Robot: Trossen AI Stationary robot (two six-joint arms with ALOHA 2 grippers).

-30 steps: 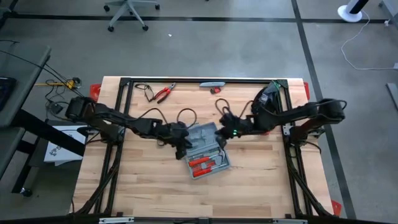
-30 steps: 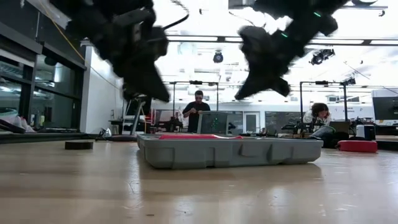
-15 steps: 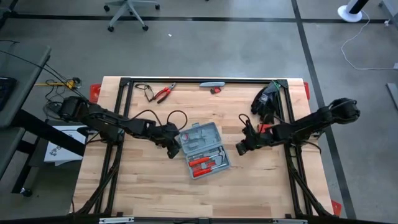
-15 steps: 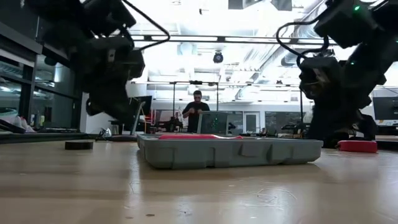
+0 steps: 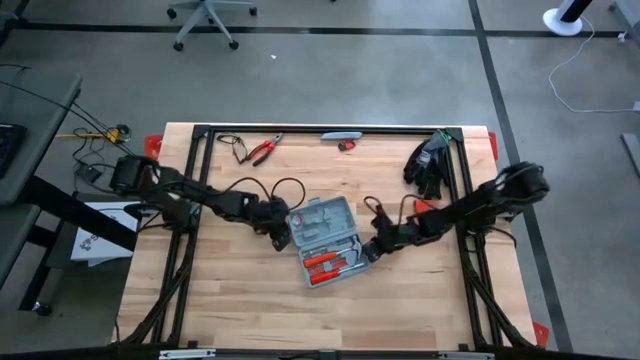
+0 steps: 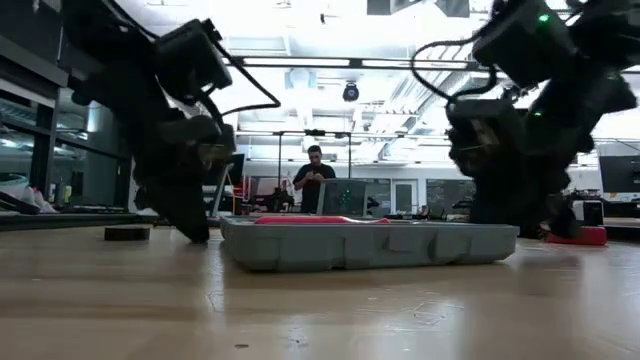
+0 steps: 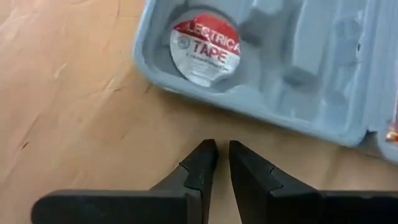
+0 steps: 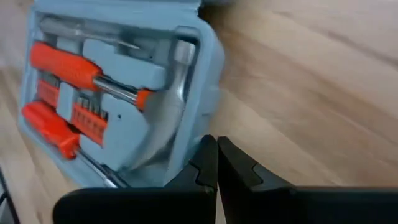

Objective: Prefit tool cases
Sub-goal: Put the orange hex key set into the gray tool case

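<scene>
Since half a second ago the right gripper, jaws pressed together, has been brought against the tool case lying open mid-desk, the left gripper, jaws barely parted, beside its opposite edge; tools are seated, closing remains.

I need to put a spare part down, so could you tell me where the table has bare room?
The near strip of table below the tool case is bare, and so is the corner near the left arm's base. It is crowded mid-table, where the left tool and right tool flank the case, and along the far edge with the pliers.
</scene>
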